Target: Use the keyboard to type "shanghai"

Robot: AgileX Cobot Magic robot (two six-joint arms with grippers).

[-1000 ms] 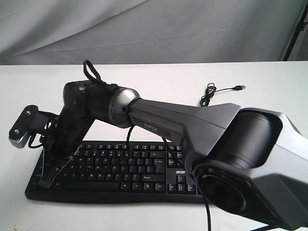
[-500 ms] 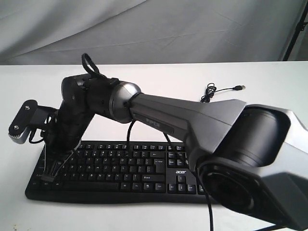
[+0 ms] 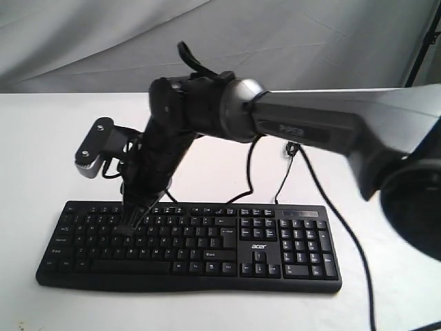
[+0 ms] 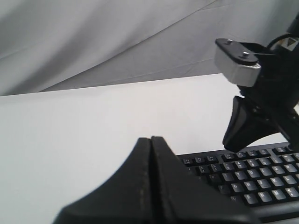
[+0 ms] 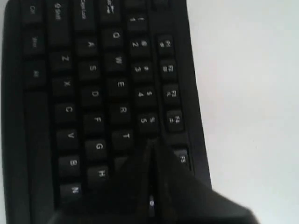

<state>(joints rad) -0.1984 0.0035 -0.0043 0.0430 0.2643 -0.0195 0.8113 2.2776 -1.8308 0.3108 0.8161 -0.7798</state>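
Both pairs pinched closed: right fingers (image 3: 131, 216) over the keyboard's (image 3: 207, 249) upper rows, left fingers (image 4: 138, 186) near its corner.

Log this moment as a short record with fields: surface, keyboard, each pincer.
surface: white table
keyboard: black, full-size, flat on the table, number pad at the exterior view's right
right pincer: shut, reaching across to the keyboard's left half, tip near the T key; contact cannot be told
left pincer: shut, beside the keyboard's end, tip well above the table, not on a key
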